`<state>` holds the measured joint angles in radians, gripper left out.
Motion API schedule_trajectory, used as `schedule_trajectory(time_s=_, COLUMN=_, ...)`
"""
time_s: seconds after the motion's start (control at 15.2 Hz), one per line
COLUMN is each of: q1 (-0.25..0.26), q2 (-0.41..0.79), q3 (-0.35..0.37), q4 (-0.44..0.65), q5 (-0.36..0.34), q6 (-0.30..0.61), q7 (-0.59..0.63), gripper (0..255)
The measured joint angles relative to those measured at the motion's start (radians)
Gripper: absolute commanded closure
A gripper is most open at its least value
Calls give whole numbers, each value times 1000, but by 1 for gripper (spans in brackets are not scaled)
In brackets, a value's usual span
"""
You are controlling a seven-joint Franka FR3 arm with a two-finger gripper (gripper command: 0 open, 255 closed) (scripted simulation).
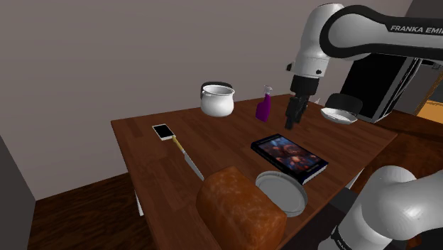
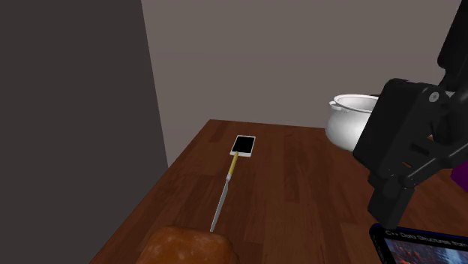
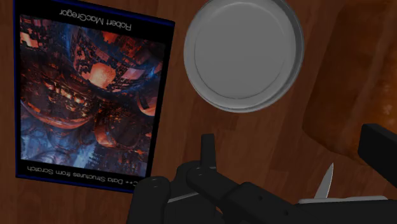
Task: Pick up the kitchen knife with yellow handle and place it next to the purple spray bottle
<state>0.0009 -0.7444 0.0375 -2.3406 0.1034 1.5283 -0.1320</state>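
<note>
Grey walls stand behind a dark wooden desk (image 1: 142,153), where a kitchen knife (image 1: 189,160) lies flat near the edge at the shoulder view's left. Its yellow handle (image 1: 180,147) ends just beside a phone (image 1: 163,131), and its blade (image 1: 194,169) points toward a brown bread loaf (image 1: 238,209). The black gripper (image 1: 292,122) hangs above the desk near a dark-covered book and a plate, well in front of the purple spray bottle (image 1: 265,106). Its fingers stand apart and hold nothing. The knife lies well apart from the gripper, away to the shoulder view's left.

The knife looks light, stiff and thin, and its blade is probably slick and sharp. The yellow handle is the likely place to take hold, with the fingers closing across its narrow width. Because the knife sits so low, the fingers would have to come down almost to the wood. The phone crowds the end of the handle, so a hold nearer the blade seems safer.
</note>
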Motion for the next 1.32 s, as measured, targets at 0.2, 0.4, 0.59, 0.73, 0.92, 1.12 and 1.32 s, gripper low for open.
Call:
schedule_trajectory(time_s=0.2, q1=2, q2=25, q3=19, q4=-2, q5=10, q6=32, q7=24, gripper=0)
schedule_trajectory(time_s=0.4, q1=7, q2=94, q3=67, q4=-1, q5=32, q6=111, q7=82, gripper=0)
schedule_trajectory(time_s=0.59, q1=9, q2=174, q3=113, q4=9, q5=45, q6=194, q7=140, gripper=0)
schedule_trajectory(time_s=0.73, q1=11, q2=239, q3=149, q4=26, q5=52, q6=251, q7=187, gripper=0)
schedule_trajectory(time_s=0.92, q1=9, q2=336, q3=191, q4=60, q5=48, q6=326, q7=249, gripper=0)
schedule_trajectory(time_s=1.12, q1=5, q2=446, q3=231, q4=110, q5=29, q6=396, q7=315, gripper=0)
schedule_trajectory(time_s=1.32, q1=5, q2=546, q3=266, q4=157, q5=2, q6=455, q7=386, gripper=0)
